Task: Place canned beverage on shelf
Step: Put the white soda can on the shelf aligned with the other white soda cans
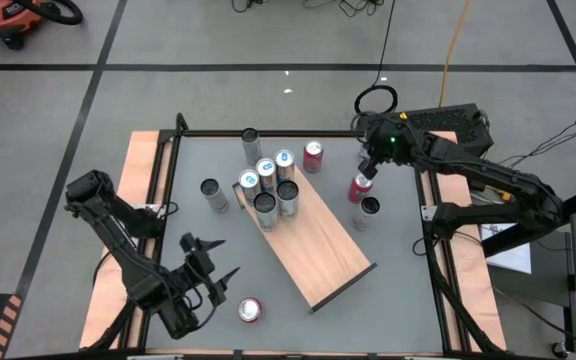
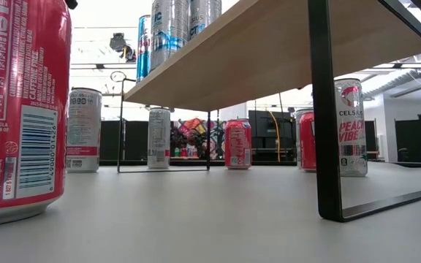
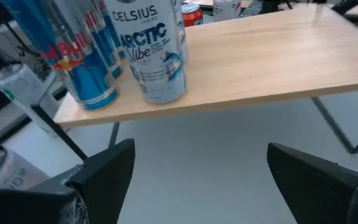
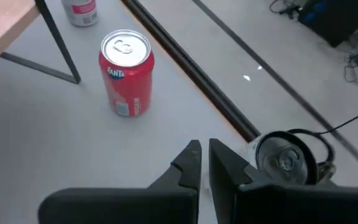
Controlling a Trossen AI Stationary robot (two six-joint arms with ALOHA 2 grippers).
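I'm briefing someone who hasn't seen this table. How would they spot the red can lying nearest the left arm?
Start from the wooden shelf that runs slantwise across the grey table. Past its empty lower end, near the table's front edge, one red can stands alone beside the open left gripper. Every other can clusters at the shelf's far end or by the right arm.

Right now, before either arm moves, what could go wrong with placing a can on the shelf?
1. The right gripper is shut and sits close beside a silver-topped can; swinging sideways may knock that can over.
2. The standing cans crowd one end of the shelf; a new can set there might topple them.
3. The open left gripper faces the Celsius can near the shelf's edge; pushing forward could hit it.
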